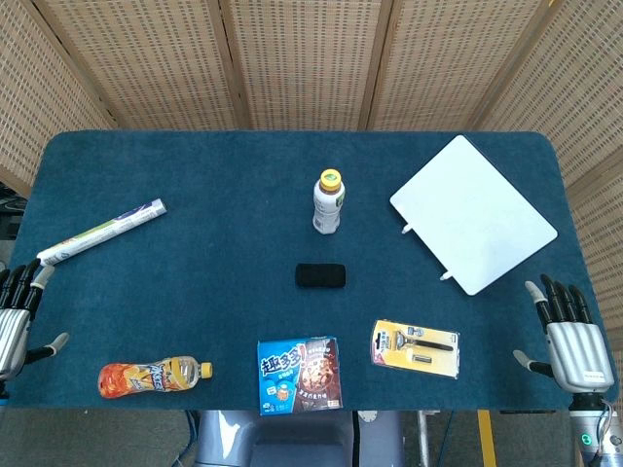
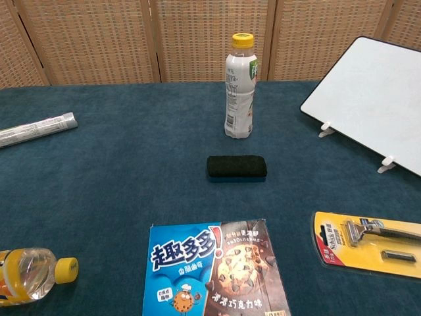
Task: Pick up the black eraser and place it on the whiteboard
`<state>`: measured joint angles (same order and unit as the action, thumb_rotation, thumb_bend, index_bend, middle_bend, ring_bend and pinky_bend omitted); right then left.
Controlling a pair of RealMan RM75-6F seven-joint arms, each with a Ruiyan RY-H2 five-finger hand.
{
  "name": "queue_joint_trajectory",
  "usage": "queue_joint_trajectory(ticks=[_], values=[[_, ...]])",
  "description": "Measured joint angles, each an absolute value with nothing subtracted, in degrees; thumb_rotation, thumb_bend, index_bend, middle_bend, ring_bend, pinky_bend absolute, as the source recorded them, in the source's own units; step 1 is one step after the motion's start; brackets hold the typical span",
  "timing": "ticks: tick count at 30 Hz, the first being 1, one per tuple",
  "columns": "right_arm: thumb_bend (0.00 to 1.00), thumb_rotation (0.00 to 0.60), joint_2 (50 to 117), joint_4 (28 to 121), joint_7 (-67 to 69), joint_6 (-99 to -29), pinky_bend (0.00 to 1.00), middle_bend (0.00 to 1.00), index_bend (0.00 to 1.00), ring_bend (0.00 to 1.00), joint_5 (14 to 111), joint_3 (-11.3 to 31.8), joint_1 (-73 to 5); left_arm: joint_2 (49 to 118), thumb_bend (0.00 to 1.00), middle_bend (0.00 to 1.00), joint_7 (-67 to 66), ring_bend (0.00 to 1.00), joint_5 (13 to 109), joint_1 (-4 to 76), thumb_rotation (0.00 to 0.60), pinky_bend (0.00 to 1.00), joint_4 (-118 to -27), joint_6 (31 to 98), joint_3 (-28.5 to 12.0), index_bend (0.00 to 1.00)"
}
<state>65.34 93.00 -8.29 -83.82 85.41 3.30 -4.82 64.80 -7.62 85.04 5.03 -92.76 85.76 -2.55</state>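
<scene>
Nothing is done yet, as I read it: the whiteboard (image 1: 474,213) lies bare toward the counter's (image 1: 195,175) far right corner, and the eraser (image 1: 320,275) sits untouched mid-counter. My left hand (image 1: 14,313) and right hand (image 1: 569,336) rest at the near corners, fingers spread, holding nothing; the whole pick and place remains.

Cookie box (image 2: 214,271): showing "趣多多" in large white-edged dark blue characters; smaller lines beneath are not reading clearly.
White bottle (image 2: 239,87): label print is staying too small to read.
Razor pack (image 2: 368,245): text is blurring.
</scene>
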Motion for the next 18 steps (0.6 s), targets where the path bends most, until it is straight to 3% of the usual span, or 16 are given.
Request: queue_joint_trajectory(ticks=[18], values=[[0.0, 0.6, 65.26, 93.29, -8.0, -83.73, 0.0, 0.0, 0.03, 0.0, 85.81, 3.02, -4.82, 64.54, 0.17, 0.0, -7.53, 0.0, 85.41, 4.73, 0.6, 0.0, -93.08, 86.31, -2.44, 0.0]])
